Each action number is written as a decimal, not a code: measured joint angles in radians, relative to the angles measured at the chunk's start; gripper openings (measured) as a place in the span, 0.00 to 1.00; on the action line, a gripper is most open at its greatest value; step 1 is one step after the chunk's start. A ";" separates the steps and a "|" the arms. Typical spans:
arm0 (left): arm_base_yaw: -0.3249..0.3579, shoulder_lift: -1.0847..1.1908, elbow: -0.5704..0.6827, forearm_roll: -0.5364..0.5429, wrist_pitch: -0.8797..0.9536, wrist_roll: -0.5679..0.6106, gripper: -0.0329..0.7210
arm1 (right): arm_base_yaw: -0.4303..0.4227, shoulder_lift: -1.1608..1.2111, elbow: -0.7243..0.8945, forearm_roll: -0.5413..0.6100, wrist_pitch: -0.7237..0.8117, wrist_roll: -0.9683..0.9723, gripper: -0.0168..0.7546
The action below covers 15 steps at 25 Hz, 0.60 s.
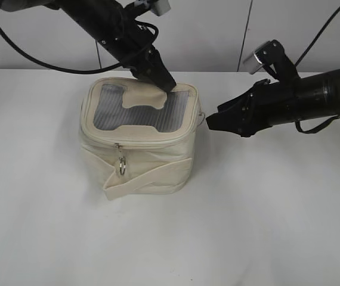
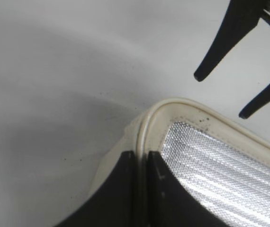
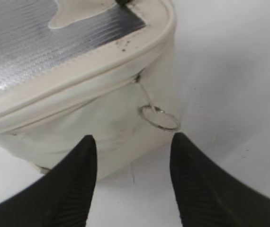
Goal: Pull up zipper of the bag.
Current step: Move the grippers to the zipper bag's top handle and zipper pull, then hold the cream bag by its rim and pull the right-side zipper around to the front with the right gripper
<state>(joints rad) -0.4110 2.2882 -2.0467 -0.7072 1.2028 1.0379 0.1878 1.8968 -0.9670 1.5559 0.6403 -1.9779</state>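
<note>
Ext. view: nearest the camera is bare white table (image 1: 170,250), then the bag (image 1: 139,137) sitting upright a bit left of centre, strap band (image 1: 149,176) slanting across its front face. Zipper (image 1: 140,145) runs round just under the top rim; one silver ring pull (image 1: 122,166) hangs at the front face, a second pull (image 1: 202,117) shows at the bag's right side. Grey mesh top w/ cream H patch (image 1: 139,102) faces up. Left gripper (image 1: 158,76) comes down from top left, tips on the bag's back top edge. Right gripper (image 1: 218,121) lies near-horizontal at the right, tips just beside the bag's right side, not touching as far as can be seen. Left wrist view: nearest the lens, the left gripper's two black fingers (image 2: 121,189) sit close together w/ the bag's piped rim (image 2: 142,156) pinched between them, so it's clamped on the rim at a rounded corner; mesh panel (image 2: 220,175) to the right. Right gripper's two fingertips (image 2: 211,61) show top right, spread apart over the table. Right wrist view: nearest, its two black fingers (image 3: 68,189) stand wide apart, holding nothing; the side ring pull (image 3: 159,117) hangs between and beyond them off the bag's side wall (image 3: 78,123), below the zip line.
</note>
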 joint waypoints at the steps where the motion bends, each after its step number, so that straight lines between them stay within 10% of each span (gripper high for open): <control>1: 0.000 0.000 0.000 0.001 0.000 -0.001 0.09 | 0.000 0.006 -0.011 0.001 -0.001 -0.002 0.54; 15: 0.000 0.000 -0.006 0.008 0.003 -0.003 0.09 | 0.053 0.094 -0.101 -0.048 -0.016 -0.009 0.54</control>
<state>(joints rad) -0.4110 2.2882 -2.0527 -0.6995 1.2058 1.0347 0.2407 1.9905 -1.0682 1.5076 0.6243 -1.9864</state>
